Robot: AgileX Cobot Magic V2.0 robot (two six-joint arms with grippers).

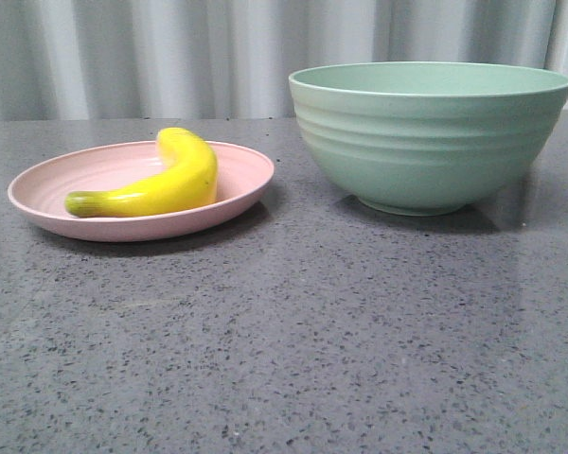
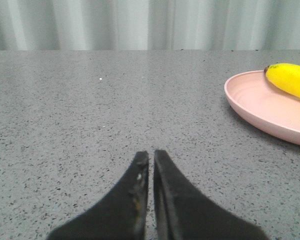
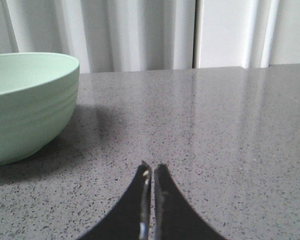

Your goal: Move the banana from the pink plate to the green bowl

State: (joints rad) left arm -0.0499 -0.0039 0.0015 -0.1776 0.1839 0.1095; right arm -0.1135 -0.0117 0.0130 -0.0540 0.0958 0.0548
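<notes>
Two clenched pincers, left [image 2: 151, 156] and right [image 3: 152, 167], one banana [image 1: 161, 182] on one pink plate [image 1: 47, 184], one green bowl [image 1: 426, 132]

The left claw [image 2: 151, 156] sat low over the tabletop [image 2: 115, 125], its dark fingers pressed together, holding nothing. The right claw [image 3: 152, 169] was likewise closed and empty.

Front view sits low, close over the table [image 1: 293, 359]; both wrist views skim it, the left showing pink plate [image 1: 123, 227], the right green bowl [image 3: 25, 110].
</notes>
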